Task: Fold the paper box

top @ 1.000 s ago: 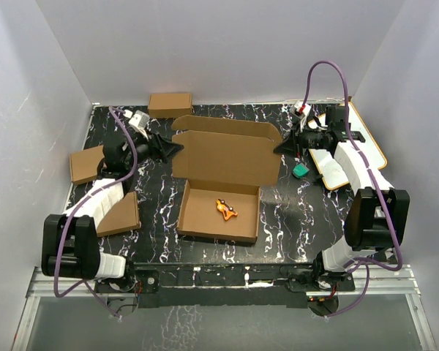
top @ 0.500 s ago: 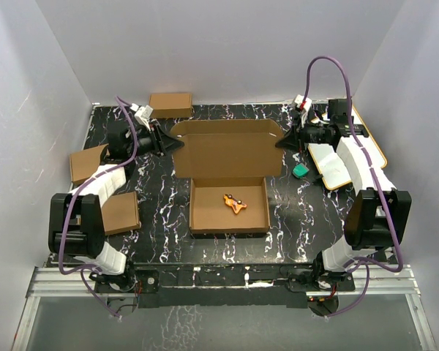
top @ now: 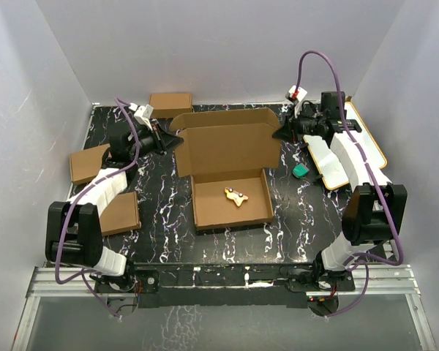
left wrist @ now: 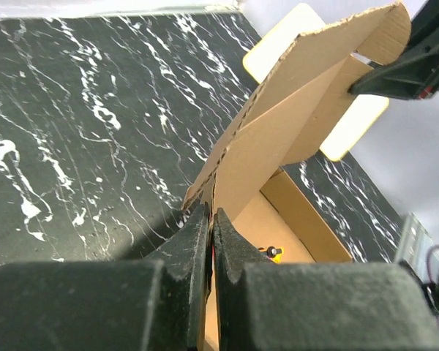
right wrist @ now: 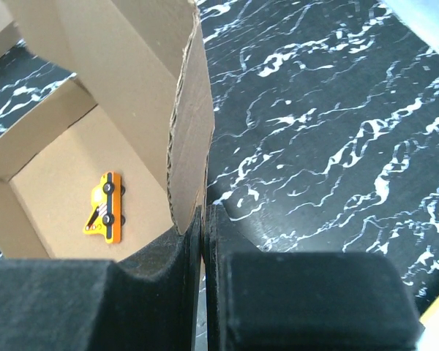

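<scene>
The paper box (top: 230,146) stands mid-table, its tray open toward me and its lid raised at the back. A small orange toy car (top: 236,196) lies in the tray. My left gripper (top: 177,139) is shut on the lid's left side flap; in the left wrist view the fingers (left wrist: 211,216) pinch the cardboard edge (left wrist: 293,124), with the toy car (left wrist: 271,252) just beyond. My right gripper (top: 278,134) is shut on the lid's right flap; the right wrist view shows the jaws (right wrist: 205,212) clamped on the flap (right wrist: 132,58) beside the toy car (right wrist: 104,207).
Three small closed cardboard boxes sit at the back left (top: 170,104), the left edge (top: 86,164) and the near left (top: 121,212). A white board with a tan rim (top: 344,157) lies at the right, a green object (top: 300,170) beside it. White walls enclose the table.
My left gripper closed on the lid's left flap. The box turned and shifted a little to the right, its lid rose more upright, and the toy car moved with the tray.
</scene>
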Controlling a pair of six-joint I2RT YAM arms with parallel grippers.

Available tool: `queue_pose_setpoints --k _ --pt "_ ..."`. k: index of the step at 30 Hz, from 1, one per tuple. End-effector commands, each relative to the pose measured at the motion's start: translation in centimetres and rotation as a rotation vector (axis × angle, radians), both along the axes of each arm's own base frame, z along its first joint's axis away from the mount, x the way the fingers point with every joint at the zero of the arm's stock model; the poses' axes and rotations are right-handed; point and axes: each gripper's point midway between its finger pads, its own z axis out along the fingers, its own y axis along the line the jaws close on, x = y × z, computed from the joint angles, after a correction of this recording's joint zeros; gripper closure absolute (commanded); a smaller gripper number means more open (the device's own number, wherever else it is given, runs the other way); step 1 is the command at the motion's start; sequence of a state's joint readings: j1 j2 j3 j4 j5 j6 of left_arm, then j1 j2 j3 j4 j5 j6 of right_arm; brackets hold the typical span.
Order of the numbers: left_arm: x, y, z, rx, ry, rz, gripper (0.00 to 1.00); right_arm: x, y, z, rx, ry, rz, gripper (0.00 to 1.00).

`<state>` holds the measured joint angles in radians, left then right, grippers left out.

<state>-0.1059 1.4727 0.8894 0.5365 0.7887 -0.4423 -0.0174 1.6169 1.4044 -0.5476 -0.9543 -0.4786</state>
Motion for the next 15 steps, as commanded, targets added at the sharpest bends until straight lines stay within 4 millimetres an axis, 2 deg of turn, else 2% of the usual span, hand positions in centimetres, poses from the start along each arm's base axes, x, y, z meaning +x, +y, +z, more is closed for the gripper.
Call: queue_pose_setpoints --k 1,8,15 --pt "1.1 0.3 3.6 0.007 -0.114 0.173 1.0 3.3 0.8 4.4 0.005 -0.162 -0.142 0.92" --pt "3.7 -0.2 3.3 0.076 -0.164 0.347 1.0 6.6 2.3 5.6 0.007 -0.235 -0.3 0.92" --pt "6.2 -1.1 2.3 0.114 -0.172 0.444 1.0 8.2 2.0 4.5 0.077 -0.241 -0.497 0.92"
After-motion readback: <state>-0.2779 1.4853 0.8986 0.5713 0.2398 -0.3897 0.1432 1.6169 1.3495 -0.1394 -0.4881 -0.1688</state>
